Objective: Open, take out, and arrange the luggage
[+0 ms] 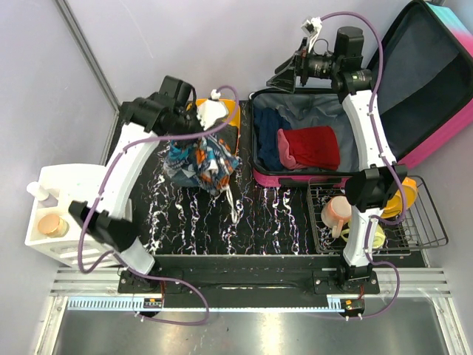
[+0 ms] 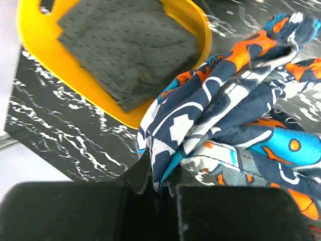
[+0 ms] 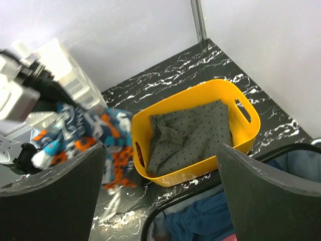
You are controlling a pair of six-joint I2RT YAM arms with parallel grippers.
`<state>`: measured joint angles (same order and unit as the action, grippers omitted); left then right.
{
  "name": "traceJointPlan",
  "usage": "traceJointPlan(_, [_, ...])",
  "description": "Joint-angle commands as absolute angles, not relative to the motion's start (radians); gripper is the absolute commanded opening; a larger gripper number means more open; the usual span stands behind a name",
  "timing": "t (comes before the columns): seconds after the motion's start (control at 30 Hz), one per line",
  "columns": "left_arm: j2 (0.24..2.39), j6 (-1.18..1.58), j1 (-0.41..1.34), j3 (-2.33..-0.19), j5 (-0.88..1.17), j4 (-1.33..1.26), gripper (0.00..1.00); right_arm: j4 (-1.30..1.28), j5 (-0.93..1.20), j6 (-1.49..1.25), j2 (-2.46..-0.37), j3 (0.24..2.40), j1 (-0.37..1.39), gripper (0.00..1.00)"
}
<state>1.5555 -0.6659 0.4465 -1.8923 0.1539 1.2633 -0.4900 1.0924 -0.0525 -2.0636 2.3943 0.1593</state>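
My left gripper (image 2: 159, 175) pinches navy-orange printed cloth (image 2: 235, 115); my right gripper (image 3: 160, 186) spread wide, empty, by luggage (image 1: 436, 81) far-left corner.

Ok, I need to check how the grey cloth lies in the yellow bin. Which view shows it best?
The right wrist view: the whole grey cloth shows, folded inside the yellow bin. The left wrist view shows it close but cropped at the top. From above, the left arm hides nearly all of it.

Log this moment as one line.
left gripper: shut on patterned cloth | right gripper: open, empty | luggage: open, red garment inside
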Motion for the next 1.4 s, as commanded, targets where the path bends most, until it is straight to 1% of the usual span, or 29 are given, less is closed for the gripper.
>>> traceJointPlan(0.0, [1.722, -0.663, 0.358, -2.161, 0.112, 1.195, 0.00, -0.472, 1.080, -0.006, -2.019, 2.347, 0.161, 1.00])
traceJointPlan(0.07, [1.796, -0.678, 0.335, -2.308, 0.115, 1.224, 0.00, -0.480, 1.069, -0.003, -2.005, 2.326, 0.156, 1.00])
traceJointPlan(0.1, [1.860, -0.681, 0.313, -2.347, 0.126, 1.232, 0.00, -0.482, 1.069, -0.005, -2.002, 2.322, 0.153, 1.00])
traceJointPlan(0.17, [1.905, -0.681, 0.301, -2.399, 0.158, 1.221, 0.00, -0.486, 1.060, 0.021, -1.999, 2.312, 0.150, 1.00])
traceJointPlan(0.3, [1.959, -0.670, 0.285, -2.358, 0.195, 1.126, 0.00, -0.489, 1.049, 0.029, -1.996, 2.298, 0.141, 1.00])
traceJointPlan(0.63, [2.048, -0.493, 0.255, -2.231, 0.229, 0.692, 0.00, -0.491, 1.031, 0.029, -2.025, 2.299, 0.133, 1.00])
traceJointPlan(0.97, [2.187, -0.375, 0.245, -2.181, 0.146, 0.474, 0.00, -0.492, 1.019, 0.029, -2.031, 2.273, 0.117, 1.00])
traceJointPlan(1.13, [2.259, -0.351, 0.242, -2.221, 0.083, 0.402, 0.00, -0.494, 1.012, 0.031, -2.031, 2.264, 0.107, 1.00])
traceJointPlan(1.37, [2.284, -0.281, 0.229, -2.263, 0.146, 0.356, 0.00, -0.502, 1.011, 0.032, -2.033, 2.263, 0.100, 1.00])
